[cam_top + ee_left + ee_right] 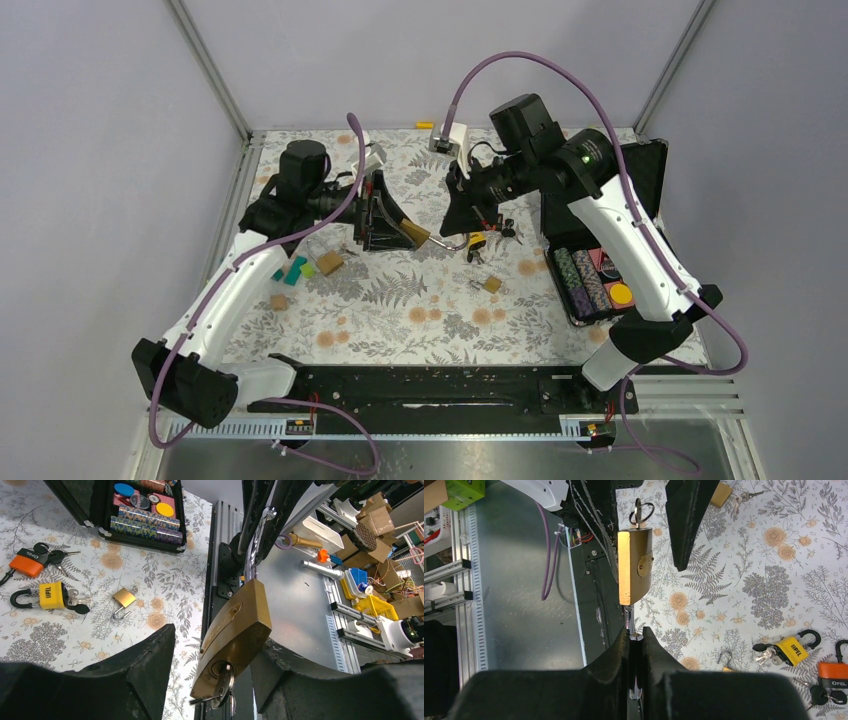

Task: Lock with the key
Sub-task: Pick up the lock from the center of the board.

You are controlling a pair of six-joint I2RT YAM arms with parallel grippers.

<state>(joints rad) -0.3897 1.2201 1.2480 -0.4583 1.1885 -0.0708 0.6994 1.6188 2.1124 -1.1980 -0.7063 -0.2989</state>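
Blocks (pixel 295 270) lie loose near the left edge of the desk. Well to the right of them and high above the desk, the left gripper (pixel 216 642) has its jaws spread wide. The keyed end of the brass padlock (pixel 232 630) hangs in the gap between them, nearer one finger than the other, and whether either touches it I cannot tell. The key (pixel 223 680) sits in the keyhole with its ring dangling free. The padlock is held off the desk, about midway between the left and right edges and towards the far edge. At its other end the right gripper (pixel 636 636) has its jaws pinched narrow on the shackle (pixel 629 620) and carries the lock. On the desk further right lie a small brass padlock (pixel 123 599), a yellow padlock (pixel 51 596) and an orange padlock (pixel 27 565). An open chip case (pixel 645 175) sits by the right edge.
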